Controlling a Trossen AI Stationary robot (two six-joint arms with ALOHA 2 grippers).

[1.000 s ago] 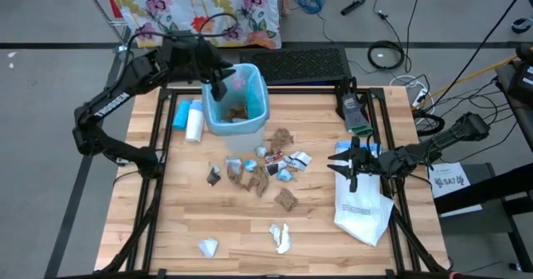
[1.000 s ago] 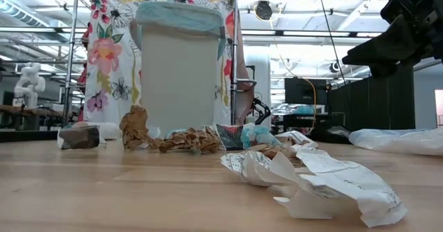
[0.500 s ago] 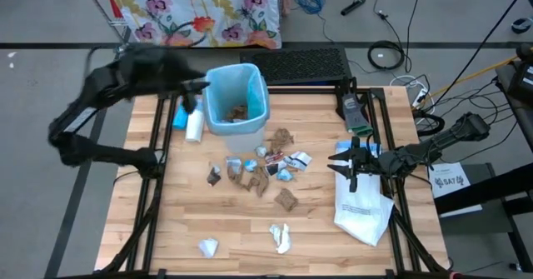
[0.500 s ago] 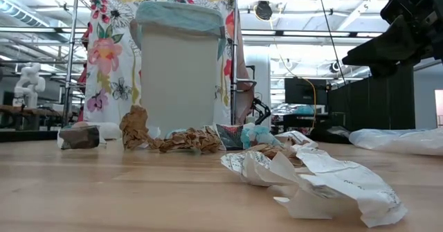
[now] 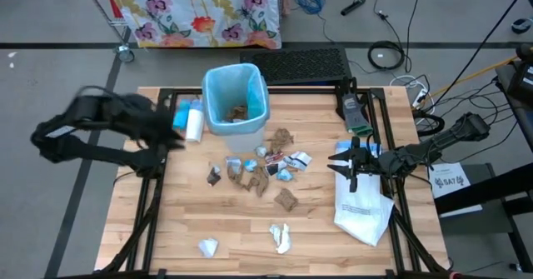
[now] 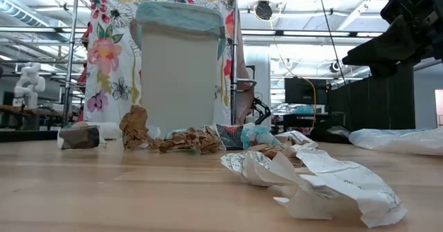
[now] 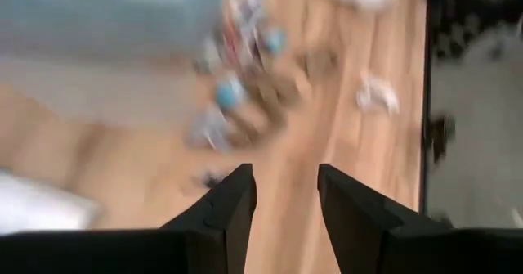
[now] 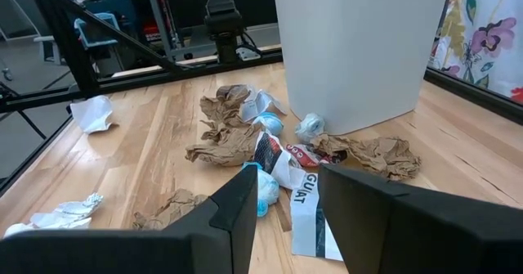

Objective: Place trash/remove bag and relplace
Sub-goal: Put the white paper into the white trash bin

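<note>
Collecting trash [image 5: 254,172] is the step in hand: most scraps lie mid-frame on the bench [image 5: 316,237], a few inside the blue bag [image 5: 236,98] lining the bin at upper centre. The left hand [image 7: 284,194], blurred at the left edge, is parted and empty; next it needs a scrap. The right hand [image 8: 286,194] hovers parted and empty above the white bag [image 5: 363,204]
</note>
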